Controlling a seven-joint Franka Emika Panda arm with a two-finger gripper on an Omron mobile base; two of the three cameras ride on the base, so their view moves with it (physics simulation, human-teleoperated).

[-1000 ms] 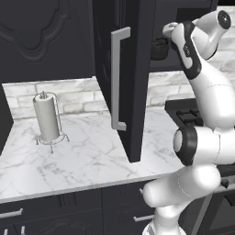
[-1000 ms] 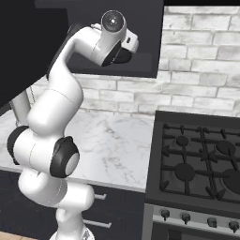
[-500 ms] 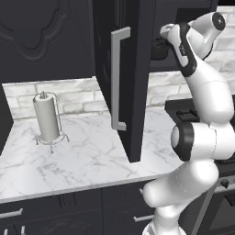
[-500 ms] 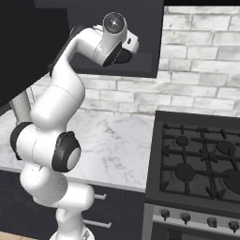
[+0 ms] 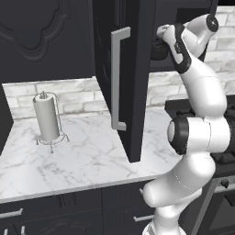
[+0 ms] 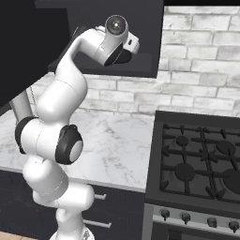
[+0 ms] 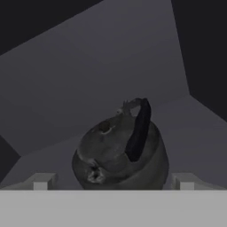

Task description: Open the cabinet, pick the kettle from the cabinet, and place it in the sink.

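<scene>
In the hand view the two finger tips (image 7: pixel 41 182) stand far apart at the bottom, one at each side, so the gripper (image 7: pixel 113 184) is wide open and holds nothing. Between them and just behind sits the kettle (image 7: pixel 119 150), round and dark, with its arched handle running away from the camera. From this view I cannot tell if the tips touch it. It stands on the grey floor of the cabinet (image 7: pixel 102 62), whose dark walls close in at the sides.

The left base view shows what the hand view does not: the cabinet door (image 5: pixel 126 73) is swung open toward the camera, with its long silver bar handle (image 5: pixel 117 78) on the front. The arm reaches up past the door edge into the cabinet, where a dark round shape sits just beside the wrist. Lower and to the left, a paper towel roll (image 5: pixel 46 118) stands upright on the marble counter (image 5: pixel 87 156).

The right base view shows the other side: a black stove (image 6: pixel 201 164) with burners just beside the counter, and a brick wall (image 6: pixel 201 70) behind.
</scene>
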